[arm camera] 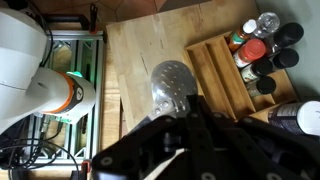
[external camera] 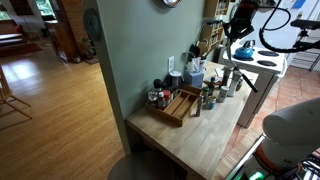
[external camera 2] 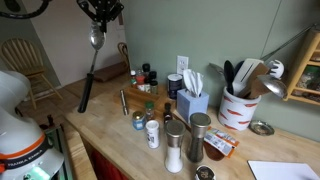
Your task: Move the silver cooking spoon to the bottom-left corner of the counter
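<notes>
My gripper is shut on the silver cooking spoon and holds it high above the light wood counter. The round shiny bowl sits just under the jaws and the dark handle hangs down at a slant, clear of the counter. In an exterior view the gripper and the spoon's handle are above the counter's far end. In the wrist view the perforated bowl sticks out past the dark fingers, over the counter.
A wooden tray with spice bottles lies against the wall. A blue box of tissues, a white crock and metal shakers stand on the counter. A white appliance top adjoins it.
</notes>
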